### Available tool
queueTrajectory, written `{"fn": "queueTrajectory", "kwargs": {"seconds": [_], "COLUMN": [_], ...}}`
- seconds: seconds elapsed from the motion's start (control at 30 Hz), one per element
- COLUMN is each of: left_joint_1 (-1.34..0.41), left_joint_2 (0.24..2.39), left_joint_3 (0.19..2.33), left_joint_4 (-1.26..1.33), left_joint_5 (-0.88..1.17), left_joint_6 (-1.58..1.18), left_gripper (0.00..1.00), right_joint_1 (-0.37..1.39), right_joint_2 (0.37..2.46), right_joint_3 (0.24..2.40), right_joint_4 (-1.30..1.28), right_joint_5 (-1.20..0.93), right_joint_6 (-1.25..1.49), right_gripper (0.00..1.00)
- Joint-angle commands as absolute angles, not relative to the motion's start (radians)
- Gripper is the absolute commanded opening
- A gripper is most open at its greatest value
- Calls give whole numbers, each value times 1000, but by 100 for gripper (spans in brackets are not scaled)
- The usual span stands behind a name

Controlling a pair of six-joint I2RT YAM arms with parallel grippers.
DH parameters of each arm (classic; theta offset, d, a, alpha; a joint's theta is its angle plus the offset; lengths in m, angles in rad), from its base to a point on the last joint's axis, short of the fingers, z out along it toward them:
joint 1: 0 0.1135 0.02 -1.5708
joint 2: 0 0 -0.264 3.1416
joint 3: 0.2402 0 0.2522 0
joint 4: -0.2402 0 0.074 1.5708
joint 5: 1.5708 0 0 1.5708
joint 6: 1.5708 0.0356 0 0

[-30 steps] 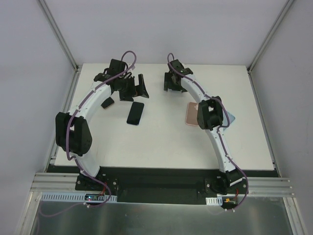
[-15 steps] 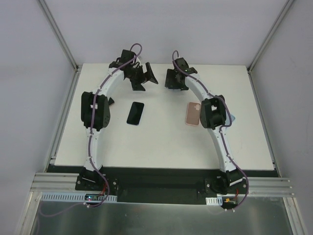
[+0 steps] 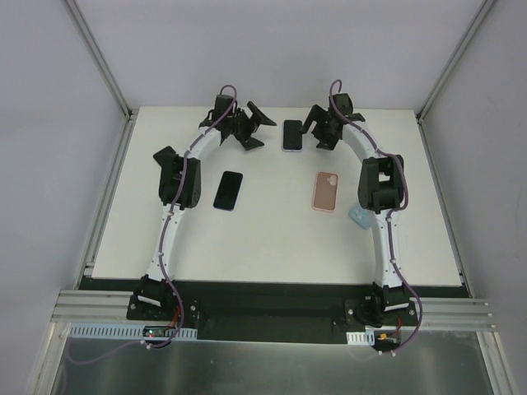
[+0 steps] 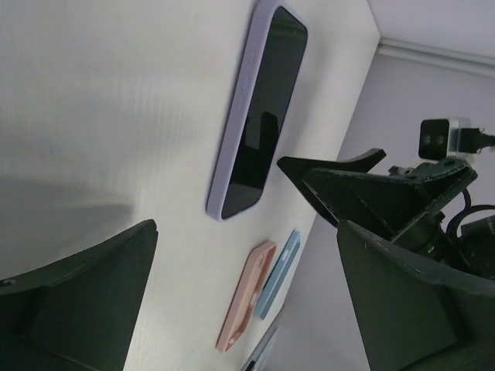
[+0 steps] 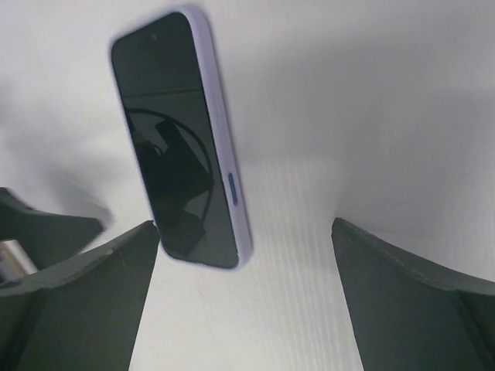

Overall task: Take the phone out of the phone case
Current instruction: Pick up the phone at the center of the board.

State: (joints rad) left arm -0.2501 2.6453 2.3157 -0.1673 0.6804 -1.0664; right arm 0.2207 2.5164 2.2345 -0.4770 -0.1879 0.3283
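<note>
A phone in a lavender phone case lies screen up at the back of the table, between my two grippers. My left gripper stands open just to its left. My right gripper stands open just to its right. Neither touches it. In the left wrist view the cased phone lies ahead of the open left gripper, with the right gripper's fingers beyond it. The right wrist view shows the phone ahead and to the left of the open right gripper, with nothing between the fingers.
A bare black phone lies left of centre. An empty pink case lies right of centre and a light blue case sits by the right arm. The back wall is close behind both grippers.
Both arms have stretched toward the back of the table. The right gripper has shifted right, uncovering the lavender-cased phone. The left gripper has swung right toward it. The blue case now shows.
</note>
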Motion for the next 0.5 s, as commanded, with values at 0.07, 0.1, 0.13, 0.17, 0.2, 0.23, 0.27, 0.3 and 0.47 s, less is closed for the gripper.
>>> {"fn": "queueTrajectory", "kwargs": {"seconds": [0.07,0.1,0.13,0.17,0.2,0.23,0.27,0.3,0.47], "left_joint_1": [-287,-290,-302,-305,-310,-319,-324,-330,-342], "left_joint_2": [2721,2732,2743,2762,2772,2779,2790,2793,2777], "left_joint_3": [2329,2342,2348,2355,2364,2364,2367,2364,2312], "left_joint_4": [112,121,133,140,147,155,172,175,216], "left_joint_5": [654,650,643,641,640,640,641,640,667], "left_joint_6": [-1287,-1298,-1314,-1322,-1331,-1347,-1353,-1354,-1381], "left_gripper": [99,99,99,99,99,99,99,99,99], "right_joint_1": [207,207,207,207,209,207,209,210,218], "right_joint_2": [2574,2583,2598,2609,2617,2628,2631,2632,2599], "right_joint_3": [2276,2289,2299,2324,2332,2336,2338,2333,2249], "right_joint_4": [-325,-319,-304,-295,-288,-272,-261,-259,-215], "right_joint_5": [-334,-339,-351,-373,-382,-394,-414,-422,-472], "right_joint_6": [515,537,549,564,586,600,607,614,617], "right_gripper": [96,96,96,96,96,96,96,96,96]}}
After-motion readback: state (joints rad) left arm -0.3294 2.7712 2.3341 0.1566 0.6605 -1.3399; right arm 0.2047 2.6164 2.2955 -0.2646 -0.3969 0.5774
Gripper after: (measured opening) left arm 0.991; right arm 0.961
